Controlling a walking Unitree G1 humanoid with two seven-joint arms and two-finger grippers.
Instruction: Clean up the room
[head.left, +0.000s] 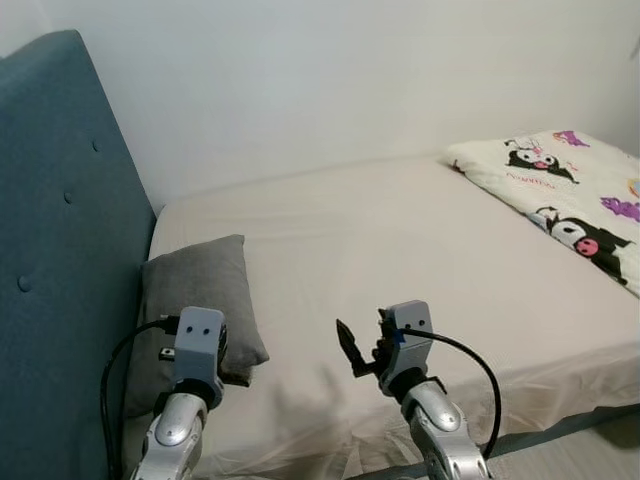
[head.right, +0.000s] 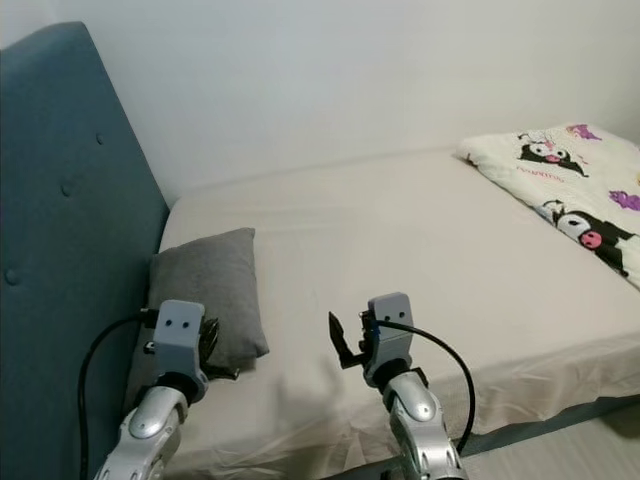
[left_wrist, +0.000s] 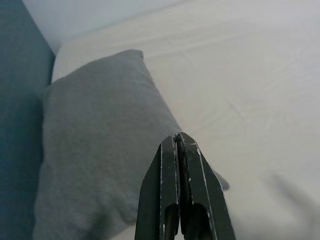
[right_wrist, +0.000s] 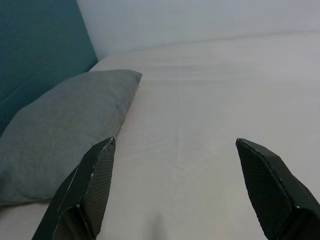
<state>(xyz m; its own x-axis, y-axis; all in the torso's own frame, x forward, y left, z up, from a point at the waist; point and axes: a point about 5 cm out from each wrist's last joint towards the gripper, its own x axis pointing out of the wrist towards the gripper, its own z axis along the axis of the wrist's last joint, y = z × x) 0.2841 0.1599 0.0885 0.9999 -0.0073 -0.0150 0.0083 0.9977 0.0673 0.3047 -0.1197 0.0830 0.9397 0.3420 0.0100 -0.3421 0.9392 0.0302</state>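
A bed (head.left: 400, 250) with a smooth beige sheet stands against a white wall (head.left: 350, 70), and a teal padded headboard (head.left: 60, 230) with buttons rises at the robot's left side. A grey pillow (head.left: 200, 305) lies on the sheet at the head end, leaning against the headboard, with its far corner pointing toward the wall. At the far right of the bed there is a folded white blanket (head.left: 570, 200) printed with black and pink cartoon characters; it lies well apart from the pillow. The left gripper (left_wrist: 179, 142) is held above the near corner of the pillow, and its two black fingers are pressed together with nothing between them. In the left eye view its grey wrist block hides the fingers, with a black cable looping beside it. The right gripper (right_wrist: 175, 150) hovers over the bare sheet, near the front edge of the bed and to the right of the pillow. Its fingers (right_wrist: 95, 180) are spread wide apart and they hold nothing; the pillow lies beside the one finger and the sheet shows between the two. At the lower right corner a strip of floor (head.left: 590, 450) is visible below the mattress edge.
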